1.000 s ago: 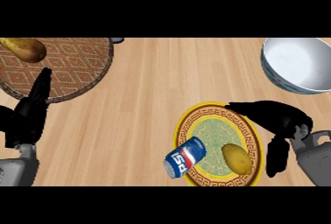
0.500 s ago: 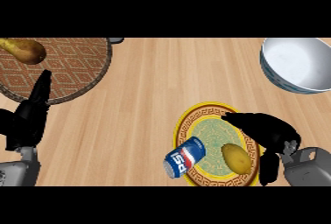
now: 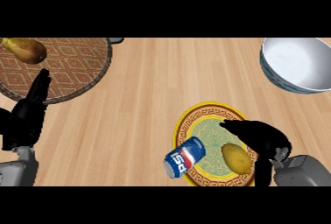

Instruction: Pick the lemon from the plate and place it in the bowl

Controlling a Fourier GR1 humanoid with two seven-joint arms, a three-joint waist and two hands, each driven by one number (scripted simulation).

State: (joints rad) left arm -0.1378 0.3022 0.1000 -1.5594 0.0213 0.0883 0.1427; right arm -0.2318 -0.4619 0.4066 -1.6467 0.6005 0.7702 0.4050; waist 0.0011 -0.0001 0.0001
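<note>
A yellow lemon [image 3: 237, 157] lies on the right part of a yellow-rimmed patterned plate [image 3: 200, 113] near the lower edge of the head view. My right hand [image 3: 262, 138] hovers just right of and above the lemon, fingers curled over it, and I see no grasp on it. A white bowl with a blue rim [image 3: 297, 64] stands at the upper right. My left hand [image 3: 27, 114] rests open at the left edge, fingers up.
A blue soda can [image 3: 184, 157] lies on its side on the plate's left rim. At the upper left, a round brown woven mat [image 3: 65, 65] holds a pear [image 3: 26, 49]. Bare wooden counter [image 3: 168, 78] separates plate and bowl.
My right hand has drawn down and in toward the lemon, its fingers curling closer over the plate's right side. The left hand, lemon and can have stayed put.
</note>
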